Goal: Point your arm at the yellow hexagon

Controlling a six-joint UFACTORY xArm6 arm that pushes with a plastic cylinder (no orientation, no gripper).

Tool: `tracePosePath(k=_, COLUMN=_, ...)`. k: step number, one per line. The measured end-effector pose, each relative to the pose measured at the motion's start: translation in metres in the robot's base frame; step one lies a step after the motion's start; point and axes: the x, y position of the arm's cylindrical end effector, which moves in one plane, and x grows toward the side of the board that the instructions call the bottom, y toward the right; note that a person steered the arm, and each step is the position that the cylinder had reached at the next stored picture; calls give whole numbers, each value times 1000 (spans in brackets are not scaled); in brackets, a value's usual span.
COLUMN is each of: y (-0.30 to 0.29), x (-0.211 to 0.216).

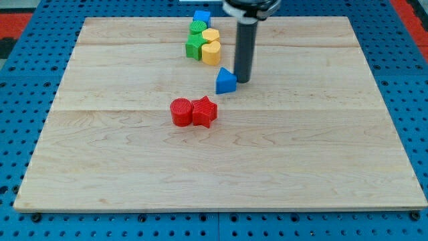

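My tip (pixel 242 81) touches, it seems, the blue triangle (pixel 226 81), below the yellow hexagon (pixel 211 51).

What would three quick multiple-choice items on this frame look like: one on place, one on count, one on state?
1. My tip is nearest which block?
A. blue triangular block
B. red round block
C. green star-shaped block

2. How many red blocks are on the wooden board?
A. one
B. two
C. three

3. The two red blocks are
A. stacked
B. far apart
C. side by side, touching

Answers: 1 A, the tip stands just to the view's right of it. 2 B, the round one and the red star-shaped block. 3 C, no gap shows between them.
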Motion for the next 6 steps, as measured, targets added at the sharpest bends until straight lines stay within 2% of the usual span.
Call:
tracePosePath(k=1, y=7, x=-10)
tracePosePath(k=3, y=27, x=-96)
tracePosePath(k=6, y=-16, x=-110)
